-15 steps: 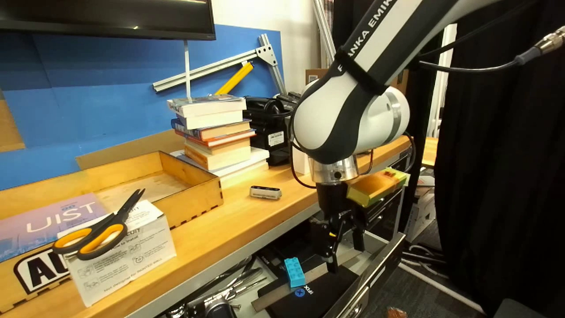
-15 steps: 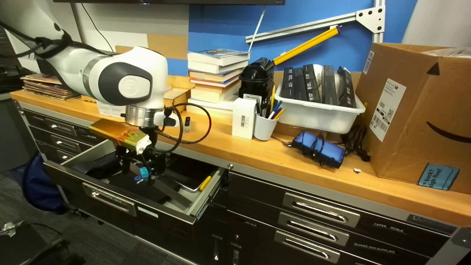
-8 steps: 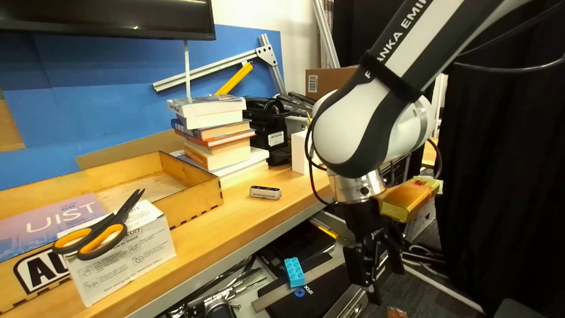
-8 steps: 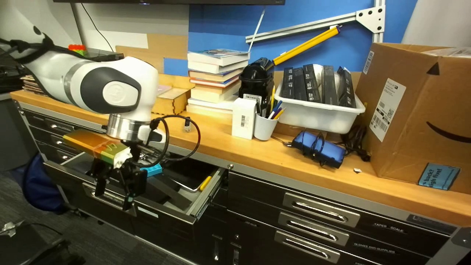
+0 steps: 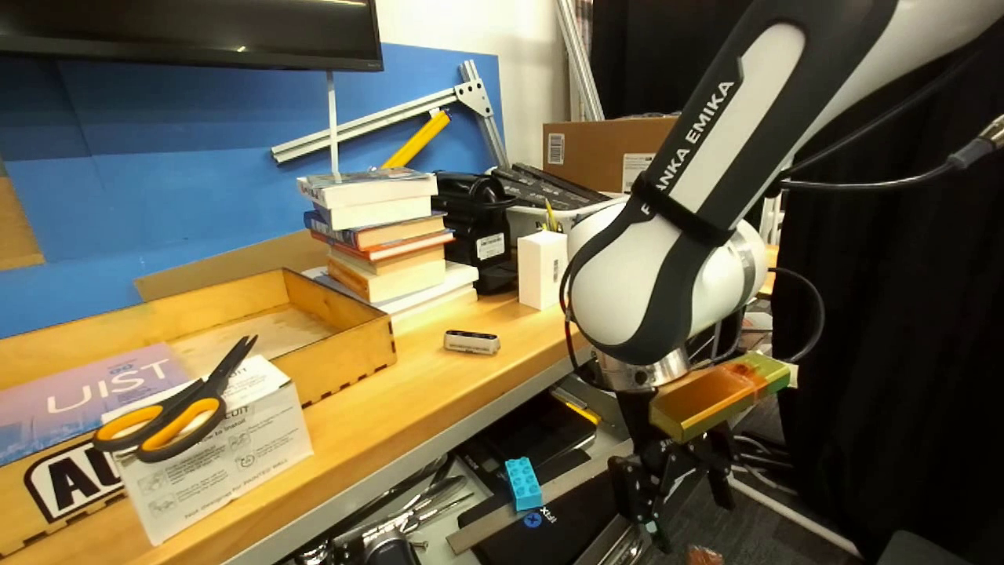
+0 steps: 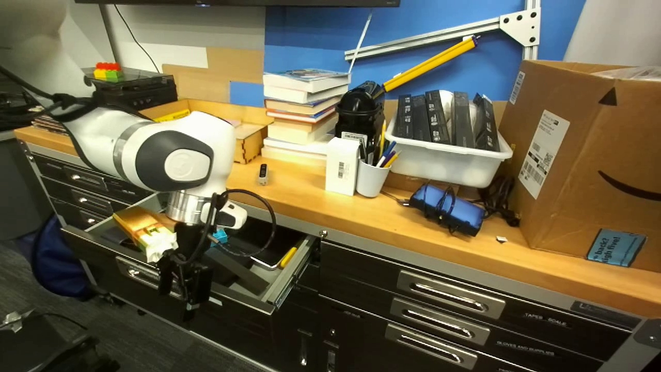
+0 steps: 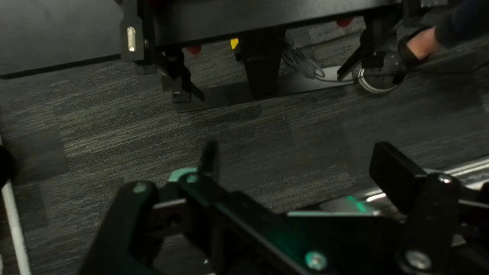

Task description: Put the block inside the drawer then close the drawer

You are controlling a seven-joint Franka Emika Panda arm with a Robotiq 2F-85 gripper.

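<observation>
The light-blue block (image 5: pixel 523 483) lies inside the open drawer (image 6: pixel 242 313), on a black case and a metal strip. It is partly hidden behind the arm in an exterior view (image 6: pixel 220 236). The drawer is pulled out, with its dark front toward the room. My gripper (image 5: pixel 692 519) is open and empty, just outside the drawer front, near its handle. In an exterior view the gripper (image 6: pixel 178 298) overlaps the drawer front. In the wrist view the gripper (image 7: pixel 300 162) has its fingers wide apart over carpet, with part of the shiny handle (image 7: pixel 376 202) behind them. The block is out of the wrist view.
The wooden benchtop (image 6: pixel 299 201) runs above the drawer. It carries a book stack (image 5: pixel 384 235), a white box (image 5: pixel 541 271) and scissors on a carton (image 5: pixel 251 447). Metal tools (image 5: pixel 400 518) also lie in the drawer. A person's foot (image 7: pixel 420 47) and a black desk frame show in the wrist view.
The gripper has moved from above the drawer's inside out over its front and toward the room. The wrist has tilted. The block and the drawer have not moved.
</observation>
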